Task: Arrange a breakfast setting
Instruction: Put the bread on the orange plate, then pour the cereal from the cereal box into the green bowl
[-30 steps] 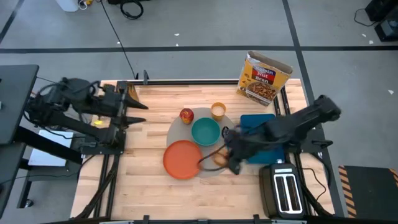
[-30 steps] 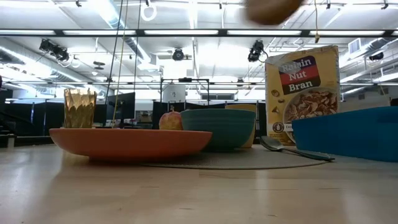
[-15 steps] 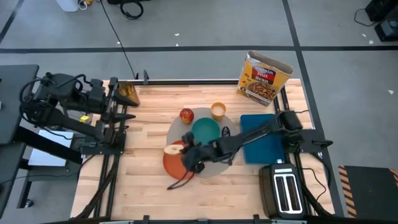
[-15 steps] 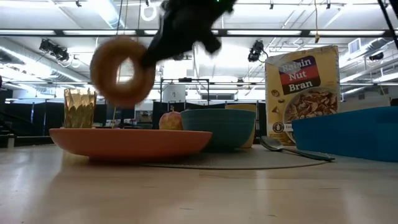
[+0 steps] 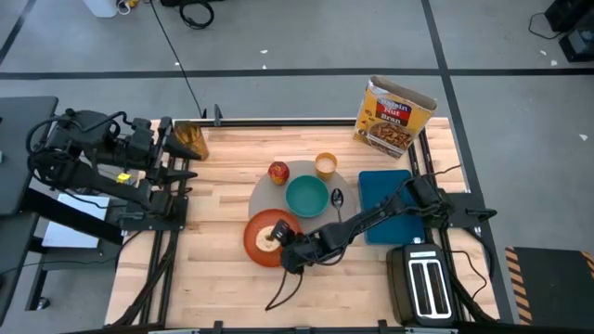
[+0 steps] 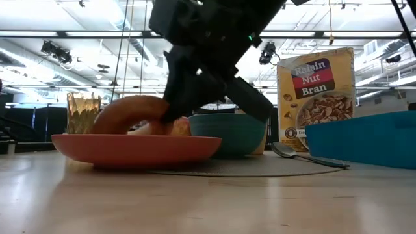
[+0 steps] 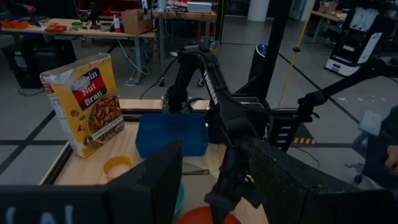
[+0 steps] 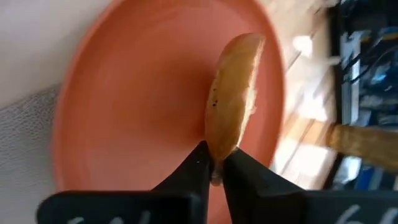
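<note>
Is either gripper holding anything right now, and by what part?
The right gripper pinches the bagel by its edge, over the orange plate. The left gripper holds nothing.

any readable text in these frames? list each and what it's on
"Raisin Nut Bran": front of the cereal box, legible in the low and left wrist views.
"TROSSEN": probably, lettering down the right arm in the left wrist view.
Smaller print on the box: too small to read.
Nothing else carries readable text.
</note>
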